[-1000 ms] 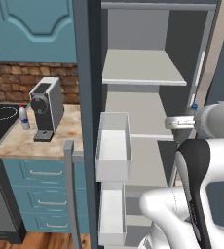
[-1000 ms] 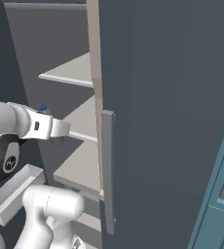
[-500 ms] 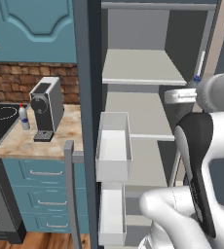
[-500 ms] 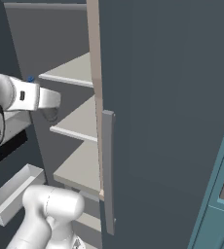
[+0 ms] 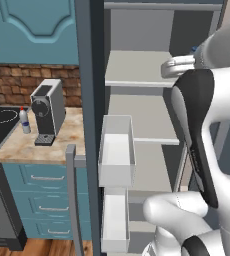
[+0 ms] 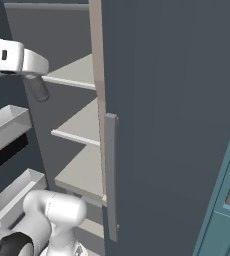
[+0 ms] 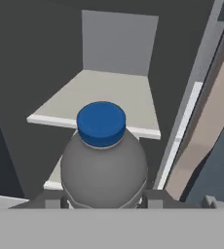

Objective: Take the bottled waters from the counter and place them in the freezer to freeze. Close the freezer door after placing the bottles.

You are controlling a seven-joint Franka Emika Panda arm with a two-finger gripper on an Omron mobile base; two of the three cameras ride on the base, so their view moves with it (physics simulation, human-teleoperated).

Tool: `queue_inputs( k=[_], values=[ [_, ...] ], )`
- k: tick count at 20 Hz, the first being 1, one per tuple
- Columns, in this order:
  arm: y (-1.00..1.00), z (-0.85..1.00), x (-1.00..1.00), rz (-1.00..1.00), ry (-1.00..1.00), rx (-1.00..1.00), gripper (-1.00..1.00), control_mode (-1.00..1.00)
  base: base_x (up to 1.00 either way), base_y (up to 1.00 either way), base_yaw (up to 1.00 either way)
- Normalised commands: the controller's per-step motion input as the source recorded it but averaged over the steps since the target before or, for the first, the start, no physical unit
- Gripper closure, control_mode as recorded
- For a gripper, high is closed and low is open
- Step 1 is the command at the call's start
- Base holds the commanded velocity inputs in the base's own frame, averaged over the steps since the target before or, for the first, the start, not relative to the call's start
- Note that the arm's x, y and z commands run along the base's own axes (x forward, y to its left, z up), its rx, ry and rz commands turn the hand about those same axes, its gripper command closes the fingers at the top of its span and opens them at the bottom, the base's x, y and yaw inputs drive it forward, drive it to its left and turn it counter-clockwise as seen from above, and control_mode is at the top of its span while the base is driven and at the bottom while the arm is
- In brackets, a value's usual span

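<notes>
Grey bottle (image 7: 104, 168): opaque plastic, smooth, matt blue cap. Freezer (image 5: 137, 75) shelves: flat matt grey, no gloss. Freezer door (image 5: 89, 100): smooth slate-blue, satin; white bins on it look like plastic. Counter (image 5: 32, 145): beige marbled stone, polished. Coffee machine (image 5: 47, 111): grey and black plastic. Brick backsplash (image 5: 22, 85): rough. Wood floor (image 5: 37, 247): glossy.
</notes>
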Motion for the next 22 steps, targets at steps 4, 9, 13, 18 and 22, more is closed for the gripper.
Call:
queue_inputs(
  k=[4, 9, 13, 18, 22],
  values=[
    [0.55, -0.10, 0.35, 0.04, -0.08, 0.00, 1.00, -1.00, 0.00, 0.00, 0.00],
    [0.38, 0.00, 0.49, 0.03, -0.08, 0.00, 1.00, -1.00, 0.00, 0.00, 0.00],
    [0.15, -0.05, 0.67, 0.01, -0.09, 0.00, 1.00, -1.00, 0.00, 0.00, 0.00],
    [0.01, 0.00, 0.76, 0.00, -0.06, 0.00, 1.00, -1.00, 0.00, 0.00, 0.00],
    [-0.01, 0.00, 0.68, 0.00, -0.01, 0.00, 1.00, -1.00, 0.00, 0.00, 0.00]
  ],
)
